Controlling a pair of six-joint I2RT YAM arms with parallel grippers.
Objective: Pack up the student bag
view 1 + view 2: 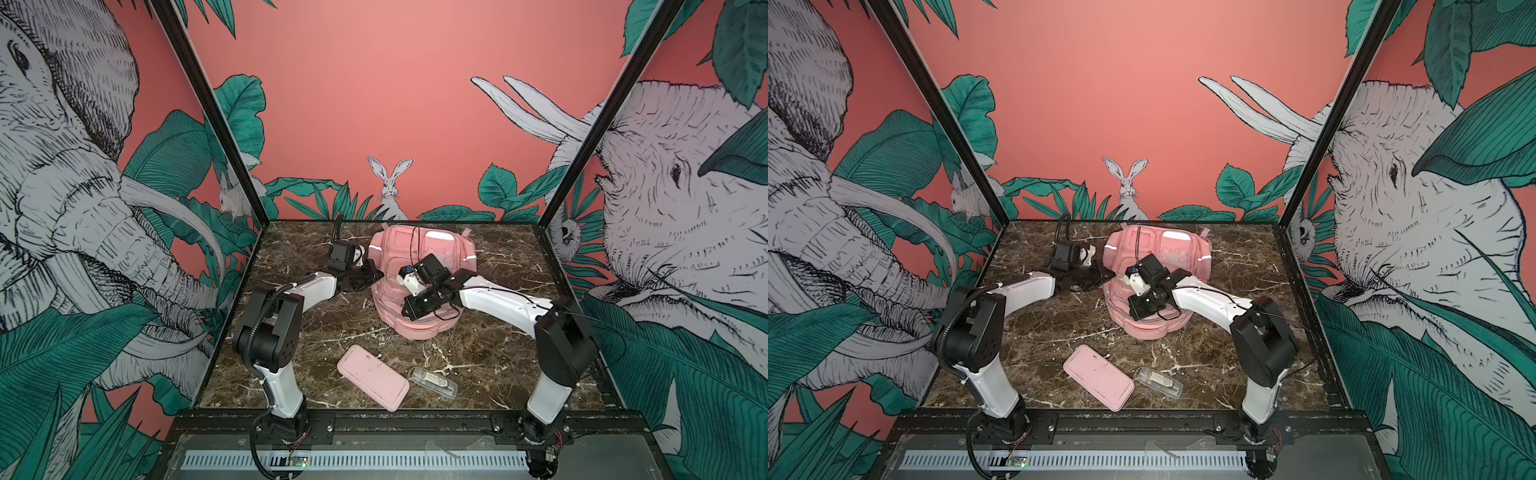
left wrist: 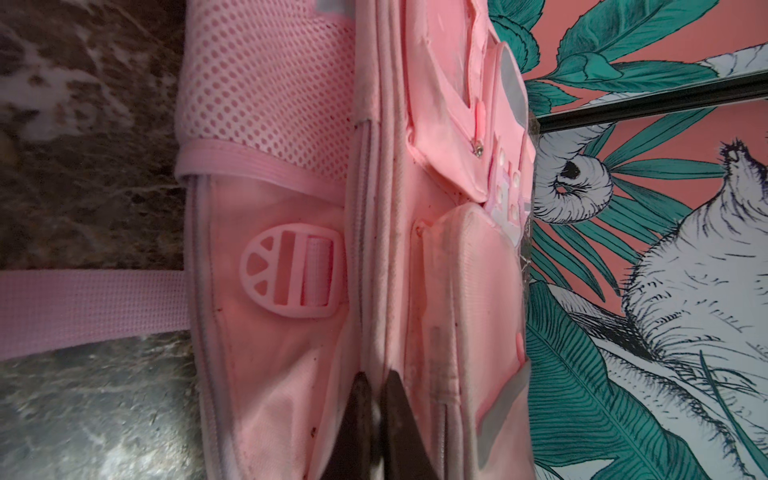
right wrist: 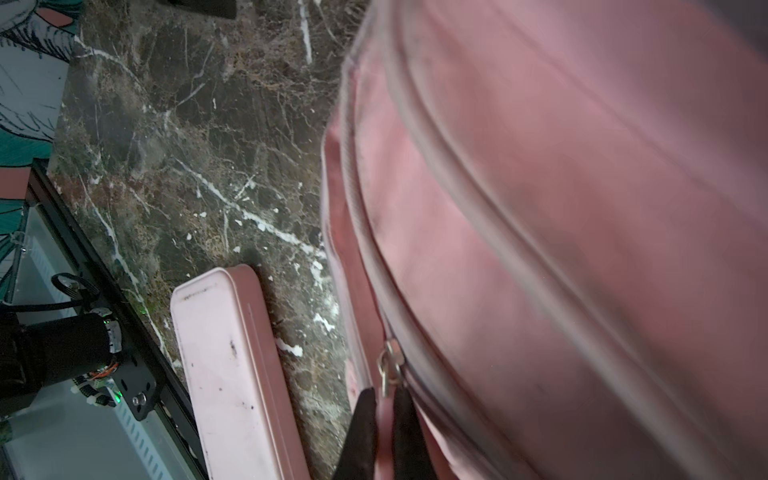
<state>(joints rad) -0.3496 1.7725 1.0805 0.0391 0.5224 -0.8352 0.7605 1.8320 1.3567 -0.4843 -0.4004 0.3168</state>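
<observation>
**Student bag.** In both top views the student bag lies on the dark marbled surface, at its centre toward the far edge, pocket side up. Its rounded end faces the near side.

**Left pincer.** The left pincer is at the left flank of the bag. In the left wrist view the left pincer has its jaws closed together on the seam ridge between the zip lines of the student bag. That view also shows a mesh side pocket, a pink buckle and a pink strap lying across the surface.

**Right pincer.** The right pincer reaches over the near half of the bag. In the right wrist view the right pincer is clamped on the pink zipper pull tab. The metal slider sits just above the fingertips, on the zip of the student bag.

**Other items.** A flat pink pouch lies near centre, on the near side of the bag and apart from it. A clear plastic case lies just right of the pouch.
</observation>
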